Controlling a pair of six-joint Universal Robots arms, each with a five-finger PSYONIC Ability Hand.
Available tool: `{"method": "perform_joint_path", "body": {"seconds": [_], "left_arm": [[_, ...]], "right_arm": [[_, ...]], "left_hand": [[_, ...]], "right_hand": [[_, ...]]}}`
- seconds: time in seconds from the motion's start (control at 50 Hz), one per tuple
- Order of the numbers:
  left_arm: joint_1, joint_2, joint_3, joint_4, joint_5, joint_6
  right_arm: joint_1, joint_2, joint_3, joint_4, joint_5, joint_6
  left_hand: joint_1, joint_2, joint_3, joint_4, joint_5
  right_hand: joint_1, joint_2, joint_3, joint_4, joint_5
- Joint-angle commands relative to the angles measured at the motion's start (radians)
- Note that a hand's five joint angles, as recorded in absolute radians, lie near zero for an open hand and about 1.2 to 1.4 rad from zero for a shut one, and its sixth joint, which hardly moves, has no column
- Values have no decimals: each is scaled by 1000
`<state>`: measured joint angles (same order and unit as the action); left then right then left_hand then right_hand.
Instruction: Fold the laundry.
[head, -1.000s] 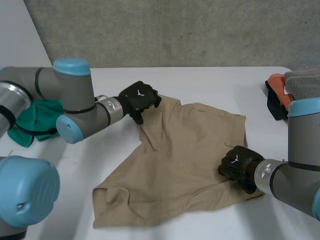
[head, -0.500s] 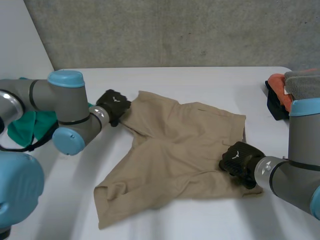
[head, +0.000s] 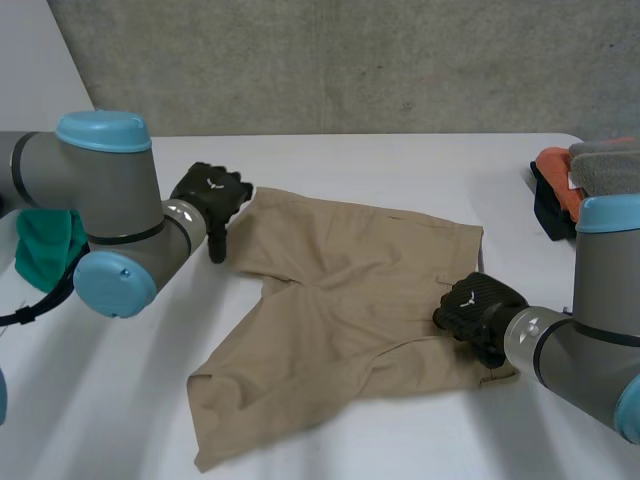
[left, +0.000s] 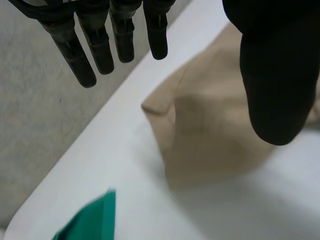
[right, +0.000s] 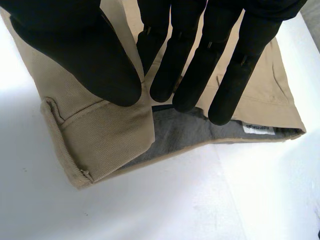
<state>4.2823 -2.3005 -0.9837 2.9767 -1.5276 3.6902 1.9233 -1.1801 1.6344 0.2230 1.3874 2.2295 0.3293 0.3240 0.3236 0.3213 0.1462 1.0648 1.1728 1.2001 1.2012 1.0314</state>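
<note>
Tan shorts (head: 340, 300) lie spread on the white table (head: 400, 160), one leg reaching toward the near edge. My left hand (head: 208, 195) hovers at the shorts' far left corner. In the left wrist view its fingers (left: 87, 55) are straight and well apart from the thumb, and the tan corner (left: 215, 135) lies loose beneath them. My right hand (head: 470, 305) is at the waistband on the right. In the right wrist view its thumb (right: 75, 45) and fingers pinch the upper layer of the waistband (right: 100, 130), so the grey lining shows inside.
A green cloth (head: 45, 245) lies beyond my left arm near the table's left edge, and its tip (left: 90, 220) appears near the left hand. A stack of folded orange, grey and black clothes (head: 580, 170) sits at the far right. A concrete wall stands behind.
My left hand drew the shorts' far corner leftward, flattening the cloth, then let go and opened. My right hand stayed pinched on the waistband.
</note>
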Motion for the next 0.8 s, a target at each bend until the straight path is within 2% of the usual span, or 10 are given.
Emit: {"method": "perform_joint_path", "body": {"seconds": [0.02, 0.2, 0.28, 0.3, 0.38, 0.46, 0.6, 0.7, 0.8], "left_arm": [[16, -80, 71, 82, 196, -50], [36, -303, 347, -120, 196, -21], [47, -316, 344, -153, 175, 42], [53, -307, 326, -144, 158, 59], [60, -267, 255, -98, 101, 79], [62, -200, 146, -51, 46, 82], [62, -132, 5, 30, 11, 112], [70, -134, -3, 38, -52, 168], [70, -114, -1, 25, -106, 168]], "right_arm": [[3, 7, 7, 1, -1, 5], [2, 22, 18, -8, -1, 1], [-1, 27, 15, -10, -1, 1], [-1, 28, 13, -10, -1, -1], [-4, 31, 7, -11, 1, -1], [-3, 28, 7, -11, -1, -1], [3, 25, 8, -11, -1, -1], [8, 22, 10, -10, -1, -1], [11, 17, 12, -10, -1, 4]], "left_hand": [[145, 151, 151, 153, 154], [277, 283, 283, 285, 286], [567, 573, 573, 575, 576], [751, 757, 757, 759, 760], [1049, 1054, 1055, 1057, 1058], [1067, 1072, 1073, 1075, 1076], [1067, 1072, 1073, 1075, 1076], [1067, 1072, 1073, 1075, 1076], [1064, 1070, 1070, 1072, 1073]], "right_hand": [[331, 223, 196, 195, 190], [331, 223, 196, 195, 190], [331, 223, 196, 195, 190], [331, 223, 196, 195, 190], [331, 223, 196, 195, 190], [331, 223, 196, 195, 190], [331, 223, 196, 195, 190], [331, 223, 196, 195, 190], [331, 223, 196, 195, 190]]}}
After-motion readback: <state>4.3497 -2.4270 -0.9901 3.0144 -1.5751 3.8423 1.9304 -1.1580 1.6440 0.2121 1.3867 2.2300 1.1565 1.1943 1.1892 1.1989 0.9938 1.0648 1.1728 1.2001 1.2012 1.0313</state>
